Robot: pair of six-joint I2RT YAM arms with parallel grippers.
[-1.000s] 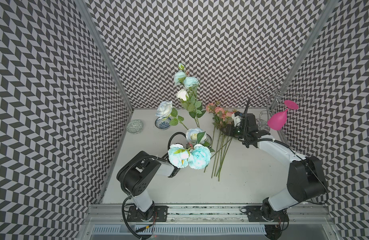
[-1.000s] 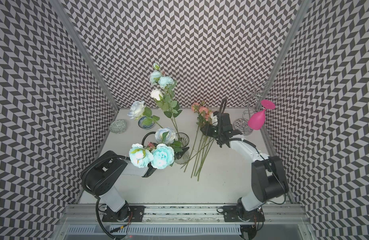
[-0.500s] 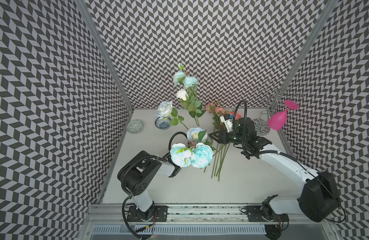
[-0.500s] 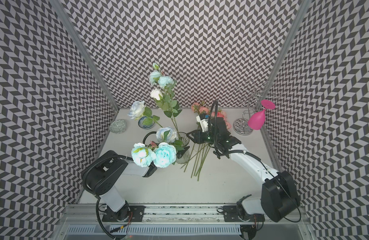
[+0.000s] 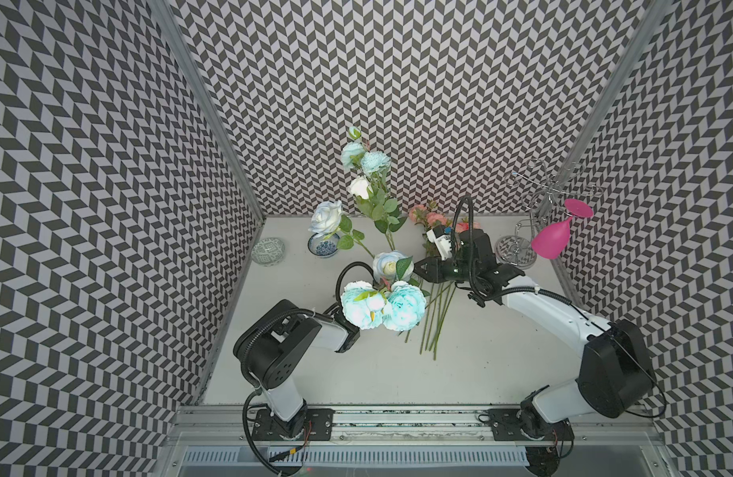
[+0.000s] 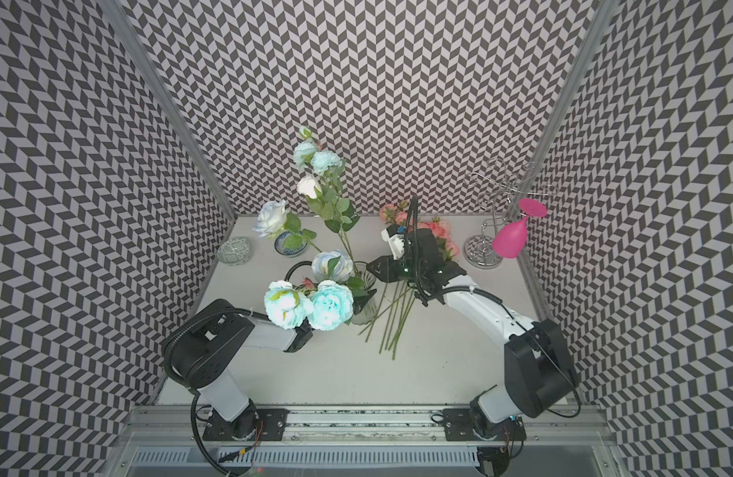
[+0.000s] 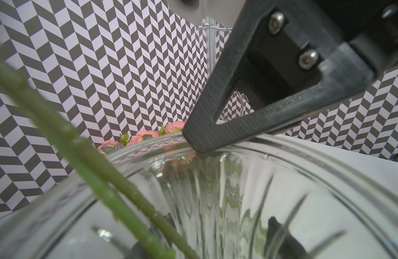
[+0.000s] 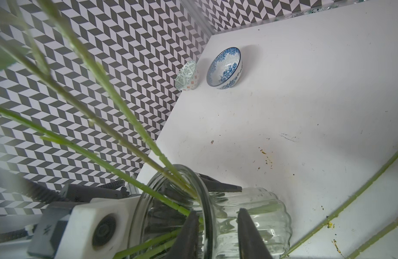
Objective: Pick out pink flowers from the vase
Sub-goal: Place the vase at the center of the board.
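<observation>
Both left fingers (image 8: 222,187) clamp the vase (image 8: 267,208); right fingers (image 8: 252,237) parted, straddling its rim.

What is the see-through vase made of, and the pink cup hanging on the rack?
The vase looks like clear glass: stems show through it and its ribbed sides glint. The pink cup is probably plastic: solid magenta, not see-through, only a soft sheen, though I can't be sure. The rack looks like shiny metal wire.

Both top views look down from high above the front rail (image 5: 398,416); both wrist cameras peer closely at the vase (image 7: 216,190).
</observation>
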